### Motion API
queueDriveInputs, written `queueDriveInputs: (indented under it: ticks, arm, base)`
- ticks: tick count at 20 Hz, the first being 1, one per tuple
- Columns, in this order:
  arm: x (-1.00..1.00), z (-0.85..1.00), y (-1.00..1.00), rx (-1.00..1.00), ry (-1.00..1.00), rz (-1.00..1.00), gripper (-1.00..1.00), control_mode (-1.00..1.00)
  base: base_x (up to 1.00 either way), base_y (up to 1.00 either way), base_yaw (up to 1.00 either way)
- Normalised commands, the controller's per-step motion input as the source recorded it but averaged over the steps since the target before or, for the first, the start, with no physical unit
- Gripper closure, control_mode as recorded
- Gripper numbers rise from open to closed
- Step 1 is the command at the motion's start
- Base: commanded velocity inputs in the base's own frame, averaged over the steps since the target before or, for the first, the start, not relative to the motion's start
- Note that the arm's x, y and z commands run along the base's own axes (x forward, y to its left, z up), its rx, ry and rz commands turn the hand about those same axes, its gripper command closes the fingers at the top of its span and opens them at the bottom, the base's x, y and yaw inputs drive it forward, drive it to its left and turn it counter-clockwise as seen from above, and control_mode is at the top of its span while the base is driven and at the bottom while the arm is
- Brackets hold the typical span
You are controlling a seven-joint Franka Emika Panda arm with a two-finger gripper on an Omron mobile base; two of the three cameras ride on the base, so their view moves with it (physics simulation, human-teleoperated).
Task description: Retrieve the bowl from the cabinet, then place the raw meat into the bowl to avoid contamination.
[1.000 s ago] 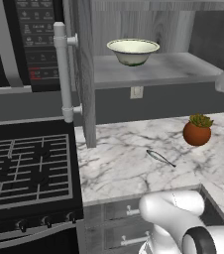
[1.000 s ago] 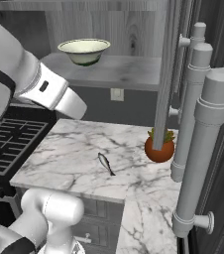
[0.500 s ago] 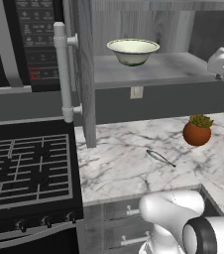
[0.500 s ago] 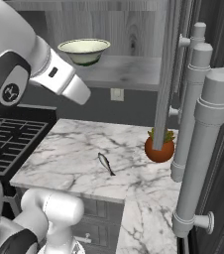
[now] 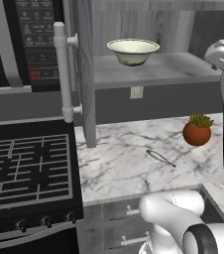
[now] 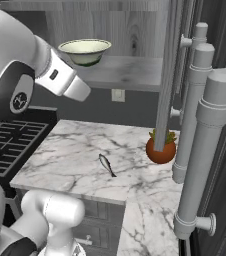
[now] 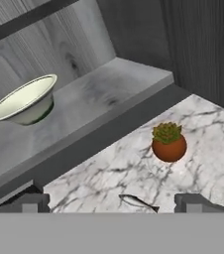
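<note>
The cream-white bowl [image 5: 133, 51] [image 6: 84, 51] [image 7: 24, 99] stands alone on the shelf of the open grey cabinet [image 5: 158, 69] [image 7: 99, 94]. Its door [image 5: 84, 74] is swung out, bar handle [image 5: 62, 69] facing the stove. The raw meat [image 5: 159, 157] [image 6: 106, 164] [image 7: 136, 201], a thin dark sliver, lies on the marble counter [image 5: 119, 163] below. In the hand view my gripper [image 7: 113, 204] is open, its fingertips [image 7: 29, 202] wide apart and empty. It hovers well back from the shelf, with the bowl to the upper left and the meat low between the tips.
An orange-brown plant pot [image 5: 197, 131] [image 6: 161, 150] [image 7: 169, 144] sits on the counter right of the meat. The black stove [image 5: 25, 168] and microwave [image 5: 25, 39] are at left. Tall doors with bar handles [image 6: 200, 125] stand close at right. Grey drawers [image 5: 119, 218] lie under the counter.
My arm has lifted and swung a little higher toward the cabinet opening. Bowl, meat and pot have stayed where they were.
</note>
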Motion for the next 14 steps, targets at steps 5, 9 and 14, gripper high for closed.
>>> queueDriveInputs:
  ticks: [5,9,14]
  arm:
    - [0.03,-0.02,0.05,0.00,-0.23,0.00,-1.00,-1.00]
    - [0.20,0.02,0.03,0.02,-0.15,0.00,-1.00,-1.00]
    - [0.35,0.16,0.04,0.06,-0.06,0.00,-1.00,-1.00]
  base:
    - [0.00,0.00,0.00]
    - [0.00,0.00,0.00]
    - [0.00,0.00,0.00]
